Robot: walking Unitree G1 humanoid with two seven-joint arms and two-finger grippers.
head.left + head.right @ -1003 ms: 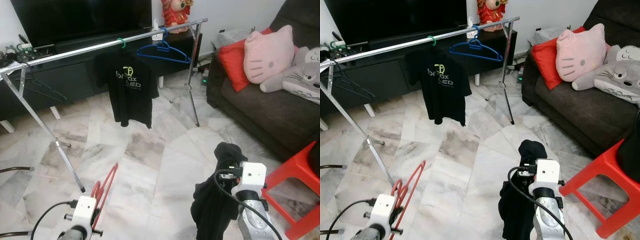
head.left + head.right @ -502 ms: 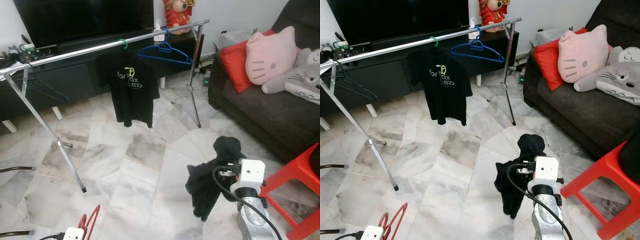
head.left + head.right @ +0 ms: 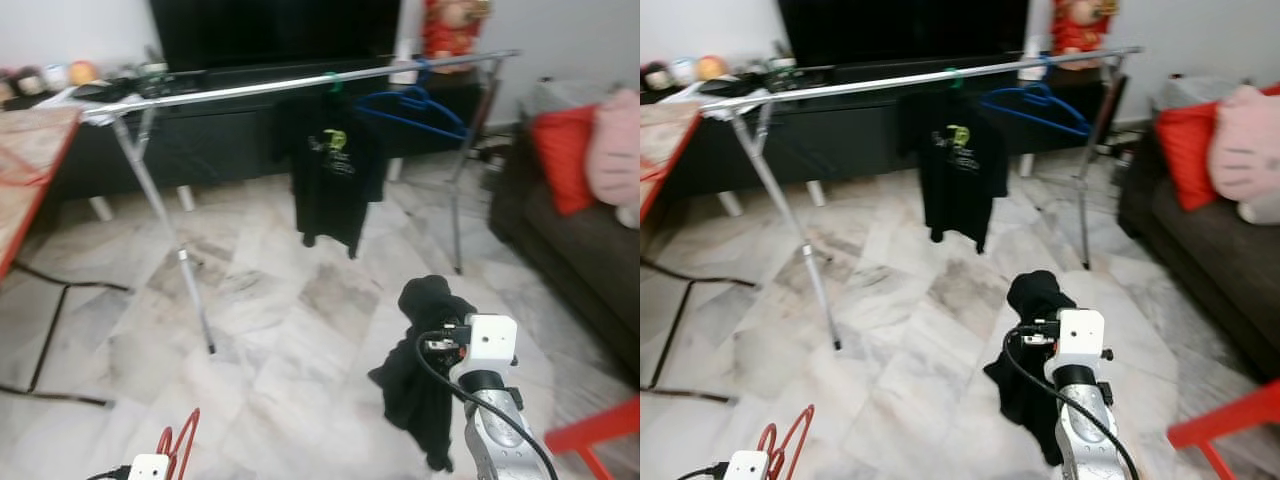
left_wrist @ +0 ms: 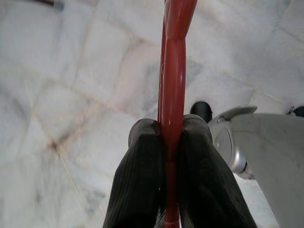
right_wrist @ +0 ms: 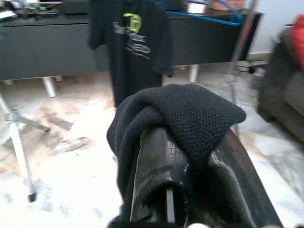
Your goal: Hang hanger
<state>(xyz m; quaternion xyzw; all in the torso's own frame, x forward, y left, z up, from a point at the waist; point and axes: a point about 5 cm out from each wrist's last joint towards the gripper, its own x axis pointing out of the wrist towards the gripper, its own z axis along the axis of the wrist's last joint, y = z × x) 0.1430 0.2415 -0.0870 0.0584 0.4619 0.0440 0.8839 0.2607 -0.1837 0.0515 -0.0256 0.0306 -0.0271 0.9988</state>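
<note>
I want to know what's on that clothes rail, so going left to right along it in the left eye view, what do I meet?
Rail's left leg → green hanger hook carrying the black T-shirt → blue hanger → rail's right leg.

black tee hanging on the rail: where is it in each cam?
Left eye: black tee hangs from the rail, upper centre.
Right eye: upper centre, slightly further left.
Right wrist: beyond the dark garment draped over the right tool, tee at.
Left wrist: not in it.
Shared landmark: blue hanger beside the tee.
</note>
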